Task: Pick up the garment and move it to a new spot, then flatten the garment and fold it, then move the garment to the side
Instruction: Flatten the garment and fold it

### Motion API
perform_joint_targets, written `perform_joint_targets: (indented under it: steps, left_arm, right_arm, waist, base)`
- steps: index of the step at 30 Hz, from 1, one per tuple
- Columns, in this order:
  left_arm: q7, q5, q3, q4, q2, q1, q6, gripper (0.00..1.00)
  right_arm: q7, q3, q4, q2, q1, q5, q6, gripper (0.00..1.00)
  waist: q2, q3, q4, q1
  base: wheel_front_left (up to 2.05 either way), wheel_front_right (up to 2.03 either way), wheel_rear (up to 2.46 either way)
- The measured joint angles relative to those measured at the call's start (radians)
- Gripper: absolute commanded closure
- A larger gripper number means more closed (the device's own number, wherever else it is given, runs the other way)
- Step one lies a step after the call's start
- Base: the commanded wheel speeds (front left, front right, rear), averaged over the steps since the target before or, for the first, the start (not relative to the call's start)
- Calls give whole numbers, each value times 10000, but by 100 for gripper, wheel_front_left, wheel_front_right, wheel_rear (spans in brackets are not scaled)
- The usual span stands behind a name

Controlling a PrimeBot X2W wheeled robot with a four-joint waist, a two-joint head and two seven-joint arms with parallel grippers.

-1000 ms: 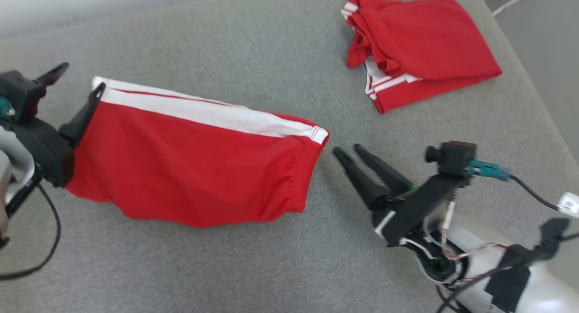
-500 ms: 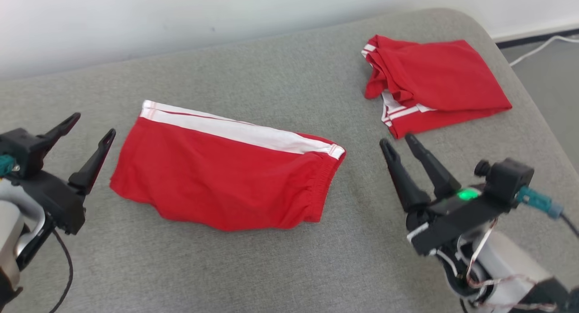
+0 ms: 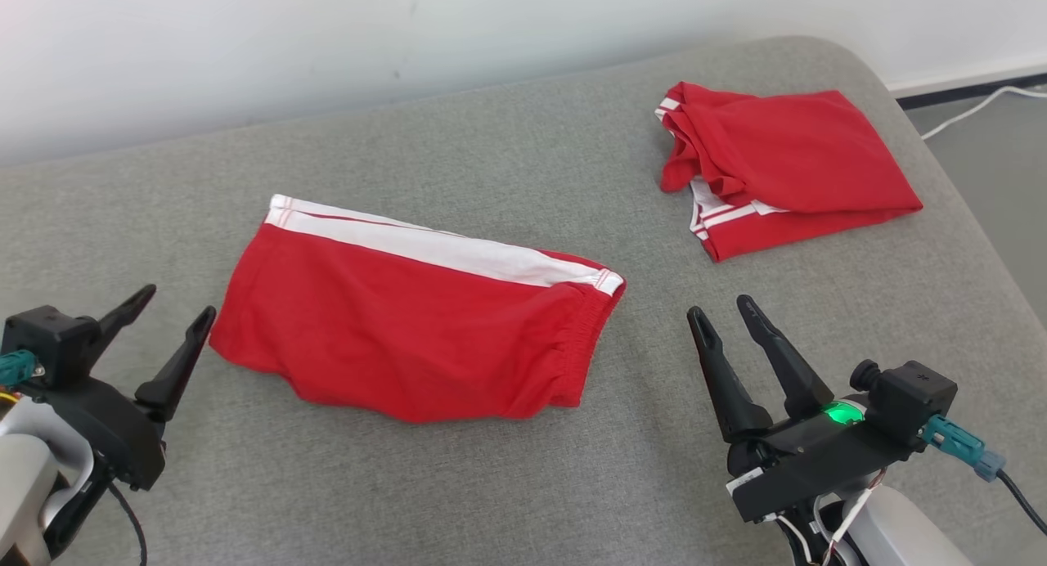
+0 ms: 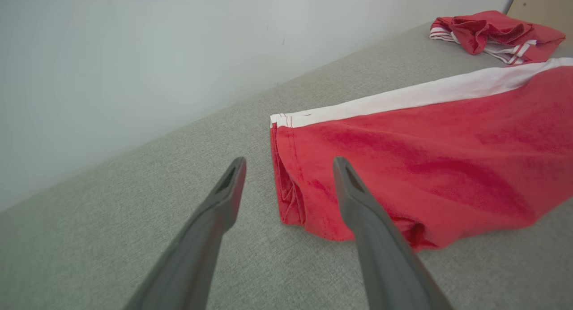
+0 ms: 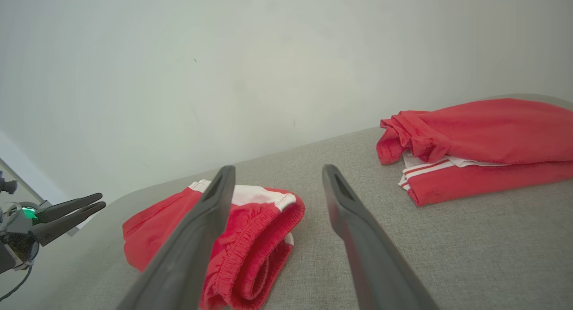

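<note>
The garment is a pair of red shorts with a white side stripe, folded flat on the grey cushion. Its hem end lies just beyond my left gripper, which is open and holds nothing. In the left wrist view the left gripper points at that hem without touching it. My right gripper is open and apart from the elastic waistband end, to its right. In the right wrist view the right gripper is wide open above the cushion.
A second red garment with white stripes lies folded at the cushion's back right corner. A pale wall runs behind the cushion. The cushion's right edge drops to a floor with a white cable. The left gripper shows far left in the right wrist view.
The head camera has tilted up. My left gripper has let go of the garment's hem and drawn back from it. The right gripper has moved right, away from the waistband.
</note>
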Motion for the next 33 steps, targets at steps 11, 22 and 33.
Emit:
perform_joint_targets:
  steps: [11,22,33]
  left_arm:
    - [198,-1158,-1264,709,50,-376,-2,0]
    - [901,-2146,-2476,1501,25,-775,0,0]
    - [882,-2957,-3490,1277,-46,-1037,0,100]
  right_arm:
    - [0,382,98,362,-356,-219,0,0]
    - [0,593,236,594,-610,-221,0,0]
    - [0,499,316,617,-604,-307,0,0]
  waist:
    - [0,476,-546,1]
    - [0,920,-1142,2]
    - [0,723,-994,2]
  base:
    - [0,0,0]
    - [0,0,0]
    - [0,0,0]
